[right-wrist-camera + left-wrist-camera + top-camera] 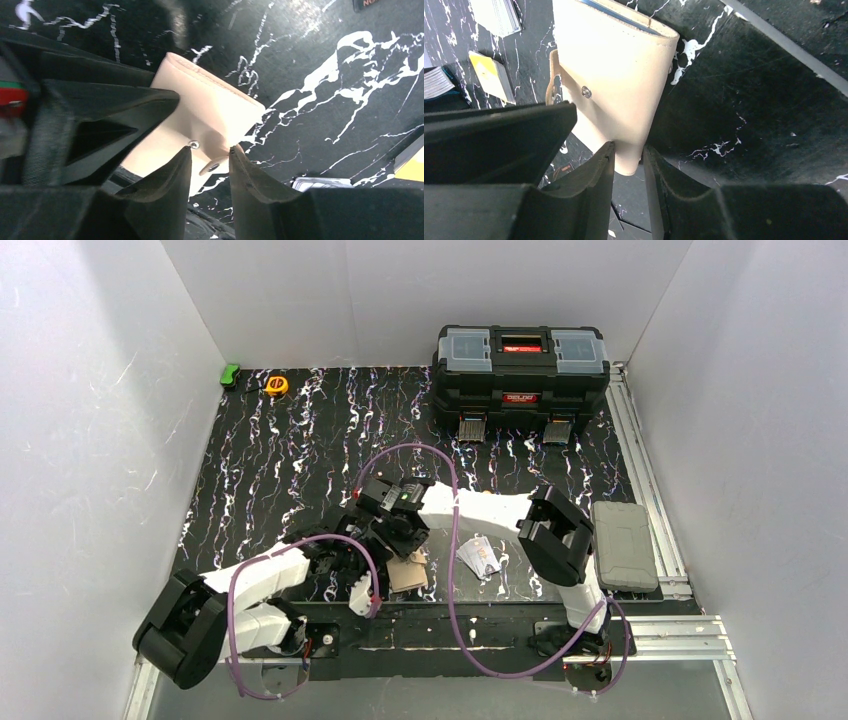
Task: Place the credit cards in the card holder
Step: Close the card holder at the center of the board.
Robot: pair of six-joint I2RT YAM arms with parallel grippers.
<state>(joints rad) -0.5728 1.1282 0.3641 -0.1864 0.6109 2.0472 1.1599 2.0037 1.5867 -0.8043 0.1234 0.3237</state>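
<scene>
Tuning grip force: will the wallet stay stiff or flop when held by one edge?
Probably fairly stiff: the wallet sticks out straight from the left gripper, pinched only at its edge. Smooth skin may slip. The loose snap tab looks floppy.

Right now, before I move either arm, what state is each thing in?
card holder: snap tab undone, blue edge showing in its mouth.
left fingers: closed on the card holder's lower edge.
right fingers: parted, straddling the snap tab.
yellow card: lying loose, not inserted.
silver-white card: lying loose, not inserted.
toolbox: lid shut.
grey case: shut.
</scene>
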